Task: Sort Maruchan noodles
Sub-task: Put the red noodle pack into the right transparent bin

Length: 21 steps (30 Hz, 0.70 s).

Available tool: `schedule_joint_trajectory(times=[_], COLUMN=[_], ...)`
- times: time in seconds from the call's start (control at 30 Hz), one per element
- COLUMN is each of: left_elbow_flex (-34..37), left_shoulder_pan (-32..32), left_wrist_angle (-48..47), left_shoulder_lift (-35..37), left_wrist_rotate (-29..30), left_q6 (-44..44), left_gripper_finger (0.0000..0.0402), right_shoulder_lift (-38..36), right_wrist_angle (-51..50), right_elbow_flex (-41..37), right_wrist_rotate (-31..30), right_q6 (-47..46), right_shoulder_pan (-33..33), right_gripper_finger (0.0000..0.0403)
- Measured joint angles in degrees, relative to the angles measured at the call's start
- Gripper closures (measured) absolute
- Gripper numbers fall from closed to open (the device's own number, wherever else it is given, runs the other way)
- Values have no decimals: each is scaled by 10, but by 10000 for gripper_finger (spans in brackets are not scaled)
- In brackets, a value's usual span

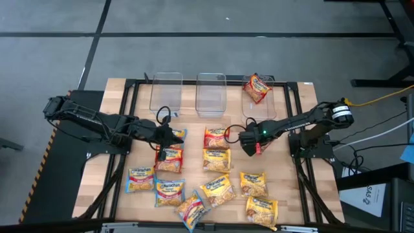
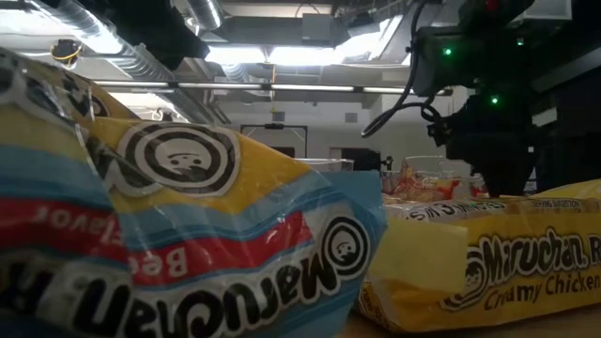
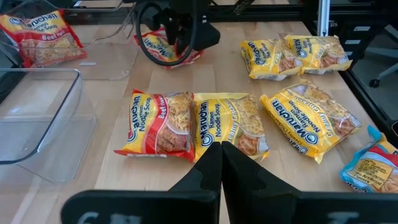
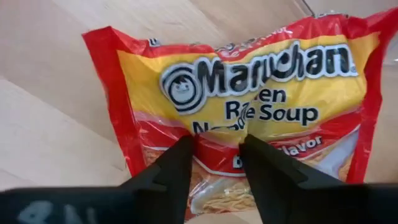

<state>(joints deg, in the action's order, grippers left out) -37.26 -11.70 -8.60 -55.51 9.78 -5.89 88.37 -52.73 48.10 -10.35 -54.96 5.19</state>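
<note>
The right gripper (image 4: 214, 146) is seen with its two fingers parted narrowly, their tips set down on a red-trimmed packet (image 4: 249, 106) that lies flat on the wooden table (image 4: 56, 93); the wrapper is touched, but whether it is pinched cannot be told. In the high view this right gripper (image 1: 246, 140) is placed over the same red-trimmed packet (image 1: 216, 136), at the middle of the table.

The left gripper (image 1: 169, 136) is held well to the left of that packet, its fingers (image 3: 211, 163) pressed together with nothing between them.

Three clear bins (image 1: 211, 94) are lined up beyond the packet; in the rightmost one another red packet (image 1: 257, 87) is lodged. The remaining noodle packets (image 1: 217, 159), yellow-, blue- and red-trimmed, are scattered nearer than the central packet or to its left.
</note>
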Motion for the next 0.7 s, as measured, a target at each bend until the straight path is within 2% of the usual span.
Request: schedule_joint_trajectory(times=[0.33, 0.7], left_elbow_flex=[0, 0], left_shoulder_pan=[0, 0], left_wrist_angle=[0, 0], left_shoulder_lift=[0, 0], left_wrist_rotate=[0, 0], left_q6=[0, 4], left_gripper_finger=[401, 401], right_shoulder_lift=[0, 2], right_wrist_angle=[-1, -71], right_elbow_flex=[1, 84], right_wrist_rotate=[0, 8], right_q6=[-1, 12], right_shoulder_pan=[0, 0], right_gripper_finger=[384, 394])
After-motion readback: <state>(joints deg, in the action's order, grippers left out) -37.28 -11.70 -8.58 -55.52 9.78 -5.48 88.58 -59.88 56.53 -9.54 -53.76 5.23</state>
